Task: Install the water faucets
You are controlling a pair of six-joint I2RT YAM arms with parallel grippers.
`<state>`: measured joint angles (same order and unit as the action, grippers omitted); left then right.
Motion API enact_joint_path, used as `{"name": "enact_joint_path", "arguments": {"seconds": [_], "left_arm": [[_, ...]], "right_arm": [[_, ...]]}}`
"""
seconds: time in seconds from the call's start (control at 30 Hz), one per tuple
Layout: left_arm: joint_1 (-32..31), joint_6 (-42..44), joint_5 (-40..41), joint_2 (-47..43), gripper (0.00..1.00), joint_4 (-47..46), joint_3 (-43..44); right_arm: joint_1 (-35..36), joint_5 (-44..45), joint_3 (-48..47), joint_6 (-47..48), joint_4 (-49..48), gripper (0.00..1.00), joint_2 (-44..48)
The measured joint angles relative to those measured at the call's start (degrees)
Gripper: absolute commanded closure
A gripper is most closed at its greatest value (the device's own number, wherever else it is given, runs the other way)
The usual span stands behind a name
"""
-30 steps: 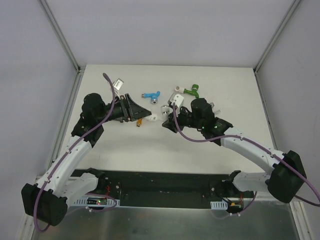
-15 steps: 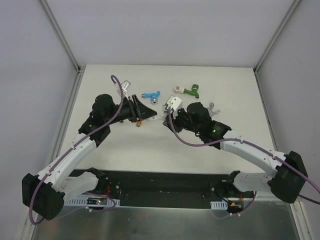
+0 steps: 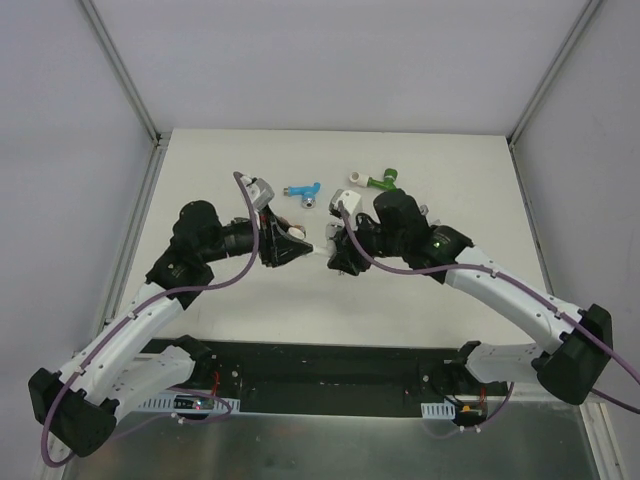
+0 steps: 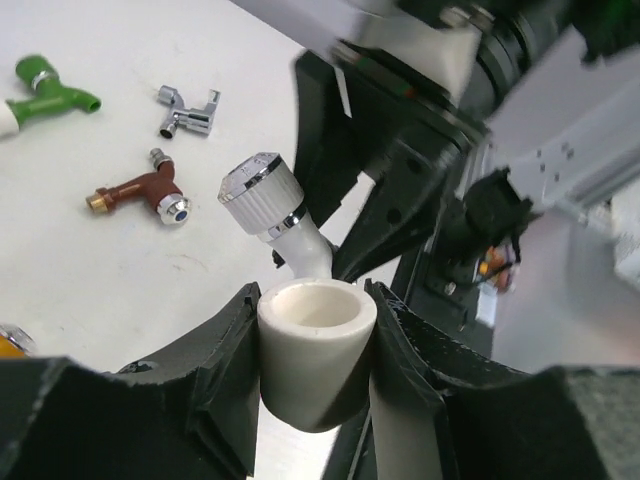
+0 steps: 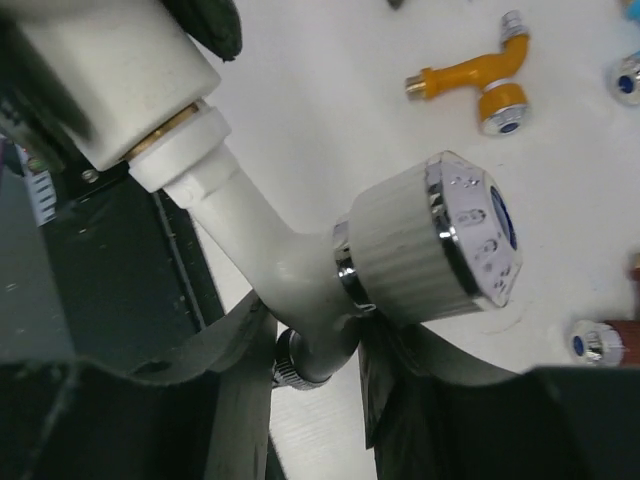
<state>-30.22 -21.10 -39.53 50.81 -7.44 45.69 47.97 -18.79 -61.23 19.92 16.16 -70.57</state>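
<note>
In white pipe fitting point(image 4: 315, 365): white faucet point(image 5: 275, 255) end

The left end effector point(image 3: 296, 243) and the right end effector point(image 3: 337, 252) are meeting tip to tip over the middle of the white bench point(image 3: 450, 160). A small white piece point(image 3: 322, 245) is sitting between them, too small to make out in detail. Behind them a blue faucet point(image 3: 303, 190) is lying on the bench, and a green faucet point(image 3: 382, 182) is lying farther right, just beside a short white fitting point(image 3: 356, 180).
</note>
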Motion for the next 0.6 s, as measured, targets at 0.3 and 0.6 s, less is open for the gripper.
{"name": "enact_joint_path", "arguments": {"seconds": [0.3,0.6], "left_arm": [[-1.0,14.9,-6.3,-0.7,1.0,3.8,0.0],[-1.2,0.7,8.9,-1.2,1.0,-1.4,-4.2]], "right_arm": [[-4.6,-14.1,-9.6,-3.5,18.0,0.49,-7.7],[-4.3,-3.9,3.6,-6.1,4.0,0.01,6.3]]}}
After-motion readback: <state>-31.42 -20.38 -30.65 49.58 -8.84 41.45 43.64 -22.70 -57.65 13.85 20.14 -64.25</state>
